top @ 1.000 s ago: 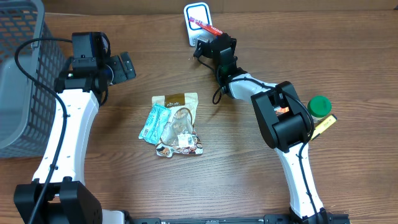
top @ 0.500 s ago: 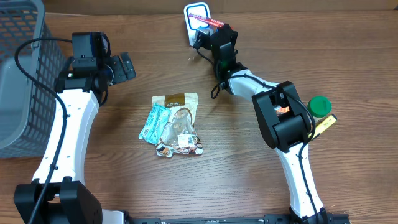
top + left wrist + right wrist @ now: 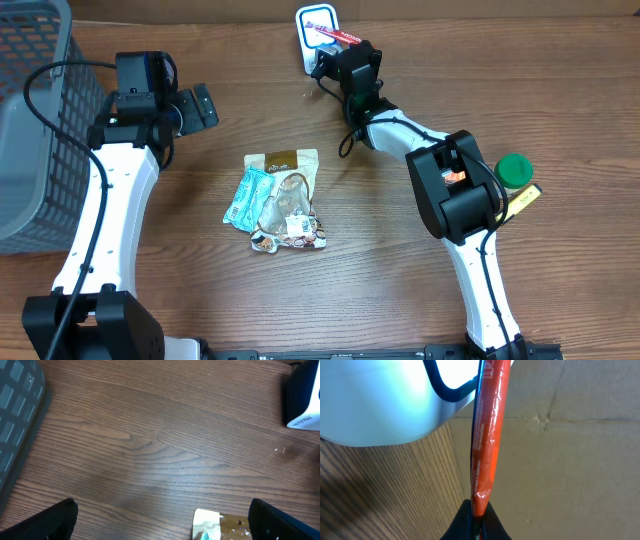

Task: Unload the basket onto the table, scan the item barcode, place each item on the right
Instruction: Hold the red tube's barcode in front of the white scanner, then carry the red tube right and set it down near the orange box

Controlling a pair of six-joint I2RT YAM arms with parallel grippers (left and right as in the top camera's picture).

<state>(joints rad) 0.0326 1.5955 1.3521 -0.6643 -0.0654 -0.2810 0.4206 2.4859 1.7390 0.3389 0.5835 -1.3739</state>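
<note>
Now the right claw (image 3: 476, 521) pinches the red packet (image 3: 487, 435), its long axis running across the scanner (image 3: 380, 405). The left claw (image 3: 162, 520) hangs spread, well apart.

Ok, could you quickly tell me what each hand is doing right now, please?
Left hand: open, holding nothing.
Right hand: closed on the red packet, beside the scanner.

Mock checkout test bench, wood-grain table (image 3: 200, 300), white barcode scanner (image 3: 308, 48), grey mesh basket (image 3: 30, 110), cardboard backdrop (image 3: 580, 460)
</note>
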